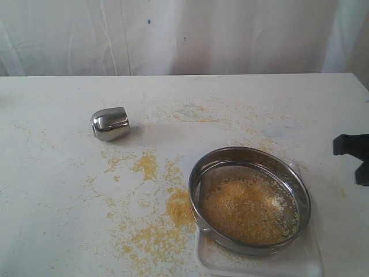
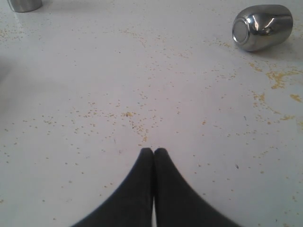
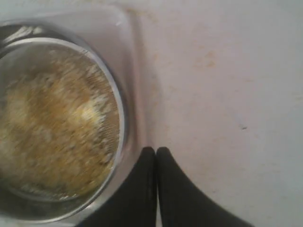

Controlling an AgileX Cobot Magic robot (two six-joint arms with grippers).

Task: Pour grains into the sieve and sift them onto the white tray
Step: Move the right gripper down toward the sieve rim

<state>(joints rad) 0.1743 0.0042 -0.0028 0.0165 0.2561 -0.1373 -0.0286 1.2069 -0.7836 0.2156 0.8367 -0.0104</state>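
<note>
The sieve [image 1: 249, 199] rests on the white tray [image 1: 300, 262] at the front right, holding a bed of yellow-tan grains [image 1: 248, 210]. In the right wrist view the sieve [image 3: 119, 101] with its grains [image 3: 52, 123] sits on the white tray [image 3: 135, 71], just beside my right gripper [image 3: 155, 150], which is shut and empty. At the right edge of the exterior view the right gripper [image 1: 353, 151] hovers apart from the sieve. My left gripper [image 2: 153, 151] is shut and empty over bare table, out of the exterior view.
A small shiny steel cup [image 1: 109, 123] lies on its side at the left middle, also seen as the cup [image 2: 262, 27] in the left wrist view. Spilled grains [image 1: 167, 222] are scattered left of the tray. Another steel object [image 2: 23, 4] stands in the left wrist view's corner.
</note>
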